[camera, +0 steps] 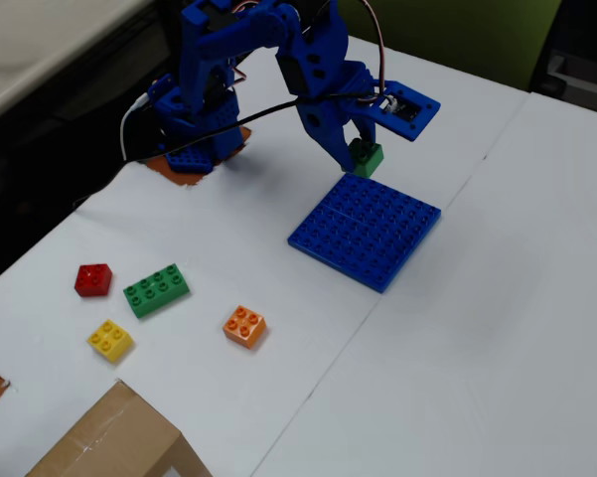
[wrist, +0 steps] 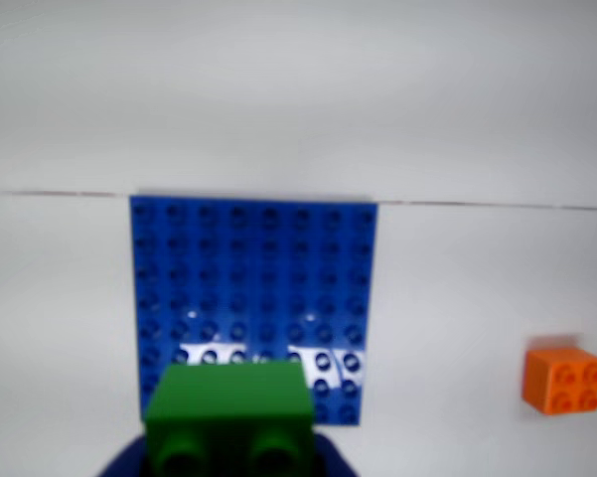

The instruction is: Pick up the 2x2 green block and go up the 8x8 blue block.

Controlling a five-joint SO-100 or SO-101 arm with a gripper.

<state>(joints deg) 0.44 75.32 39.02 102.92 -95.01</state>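
2x2 green block [camera: 366,157]: held in the claw [camera: 361,159], raised just above the near edge of the 8x8 blue block [camera: 366,231]; fills bottom of wrist view [wrist: 229,417]
claw: closed on the green brick
8x8 blue block: flat on white table [camera: 497,328]; top bare
others: orange brick [camera: 244,326], long green brick [camera: 156,290], yellow brick [camera: 110,339], red brick [camera: 93,280], well apart from baseplate

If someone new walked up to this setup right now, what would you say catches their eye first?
First, the blue arm's gripper holding the 2x2 green block just above the far corner of the 8x8 blue block in the fixed view. The wrist view is filled by that baseplate, with the green block at the bottom edge. Next come the loose bricks on the white table: red brick, longer green brick, yellow brick and orange brick.
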